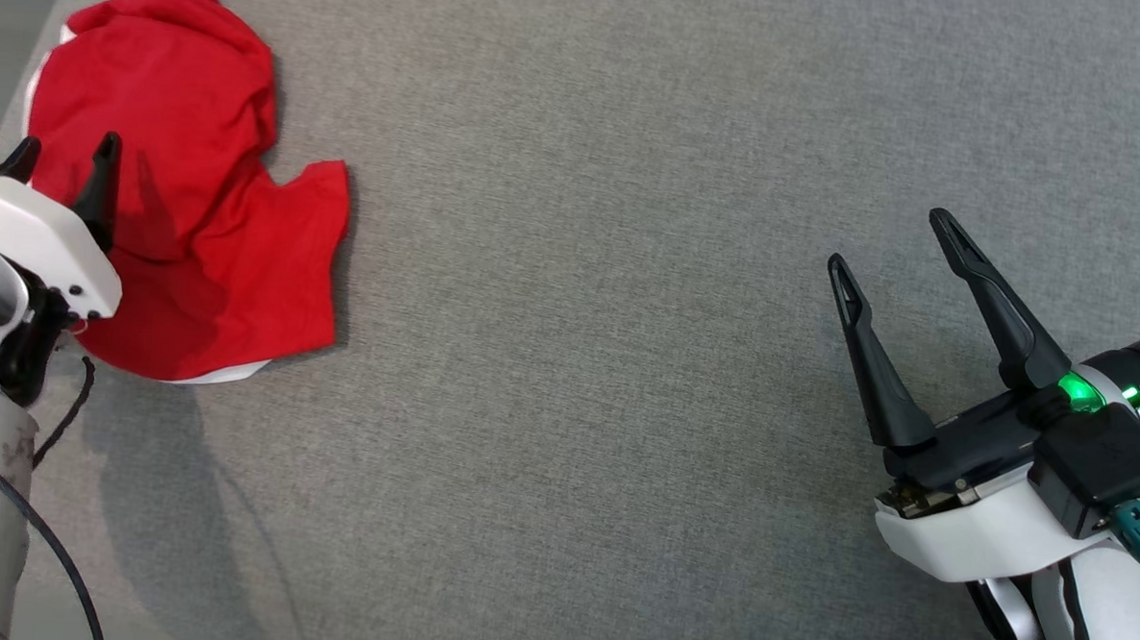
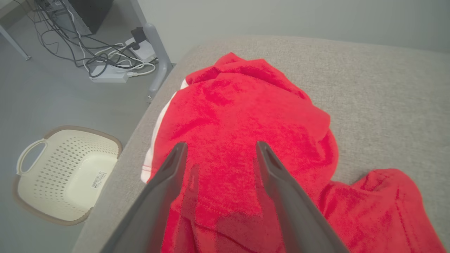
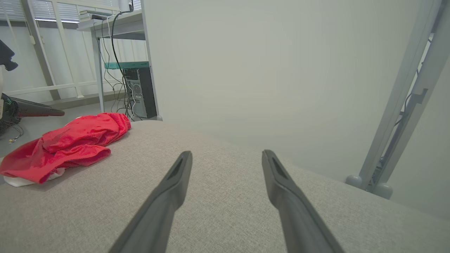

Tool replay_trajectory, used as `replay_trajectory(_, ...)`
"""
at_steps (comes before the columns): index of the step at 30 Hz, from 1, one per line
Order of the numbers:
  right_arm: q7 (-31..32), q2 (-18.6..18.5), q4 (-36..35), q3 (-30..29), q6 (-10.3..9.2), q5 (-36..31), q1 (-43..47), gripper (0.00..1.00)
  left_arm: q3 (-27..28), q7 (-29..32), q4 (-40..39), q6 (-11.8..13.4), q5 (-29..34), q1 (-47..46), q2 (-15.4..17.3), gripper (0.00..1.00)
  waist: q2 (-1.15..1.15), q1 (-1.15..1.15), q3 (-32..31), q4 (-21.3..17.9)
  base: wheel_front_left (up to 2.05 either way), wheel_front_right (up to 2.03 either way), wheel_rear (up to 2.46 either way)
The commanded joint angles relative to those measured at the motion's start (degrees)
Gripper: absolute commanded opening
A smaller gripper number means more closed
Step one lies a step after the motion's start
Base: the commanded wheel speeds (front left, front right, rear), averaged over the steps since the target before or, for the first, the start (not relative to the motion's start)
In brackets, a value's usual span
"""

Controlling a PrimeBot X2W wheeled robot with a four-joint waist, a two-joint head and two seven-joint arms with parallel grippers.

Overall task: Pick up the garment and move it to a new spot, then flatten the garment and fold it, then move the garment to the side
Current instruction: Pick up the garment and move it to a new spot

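A crumpled red garment [image 1: 191, 188] with a bit of white trim lies at the far left of the grey fabric surface [image 1: 609, 312], close to its left edge. My left gripper [image 1: 67, 159] hovers over the garment's left part, open, nothing between its fingers; in the left wrist view the gripper [image 2: 218, 149] points at the red garment [image 2: 246, 119] from above. At the right, far from the garment, my right gripper [image 1: 895, 248] stands open above bare surface. From the right wrist view the garment [image 3: 66, 144] lies bunched at the left, beyond the open right gripper [image 3: 226, 156].
A cream perforated basket [image 2: 66, 172] stands on the floor left of the surface's edge. Cables and a power strip [image 2: 109, 66] lie by a table leg. A computer tower [image 3: 140, 93] and a metal frame [image 3: 400, 105] stand beyond the surface's far side.
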Motion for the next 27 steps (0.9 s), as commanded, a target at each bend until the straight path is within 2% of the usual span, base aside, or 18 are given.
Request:
replay_trajectory(1, 0.27, -0.24, -0.85, -0.27, 0.00, -0.21, -0.58, 1.00, 0.14, 2.98, 2.49, -0.13, -2.30, -3.44, 0.95, 1.00, 0.00, 0.00, 2.60, -2.22, 0.00, 0.00, 0.00)
replay_trajectory(10, -0.52, -0.58, -0.24, 0.39, 0.00, -0.45, -1.08, 1.00, -1.32, 8.99, 11.13, -0.12, -3.98, -9.70, 3.48, 1.00, 0.00, 0.00, 5.15, -4.82, 0.00, 0.00, 0.00)
replay_trajectory(21, -1.71, -0.01, 1.04, 0.96, 0.00, -0.87, -1.45, 1.00, -4.84, 14.88, 19.40, -0.13, -5.24, -13.61, 3.07, 1.00, 0.00, 0.00, 6.37, -6.21, 0.00, 0.00, 0.00)
replay_trajectory(22, -1.80, 0.06, 1.11, 0.98, 0.00, -0.89, -1.54, 1.00, -5.06, 14.86, 19.82, -0.14, -5.44, -13.70, 3.03, 0.59, 0.00, 0.00, 6.35, -6.23, 0.00, 0.00, 0.00)
replay_trajectory(23, -1.88, 0.13, 1.22, 0.96, 0.00, -0.89, -1.61, 1.00, -5.31, 14.90, 20.17, -0.13, -5.68, -13.81, 2.91, 0.02, 0.00, 0.00, 6.30, -6.24, 0.00, 0.00, 0.00)
replay_trajectory(27, -2.09, 0.43, 1.87, 0.99, 0.00, -0.93, -1.79, 1.00, -6.53, 14.88, 20.64, -0.13, -7.00, -13.56, 3.26, 0.00, 0.00, 0.00, 5.72, -6.16, 0.00, 0.00, 0.00)
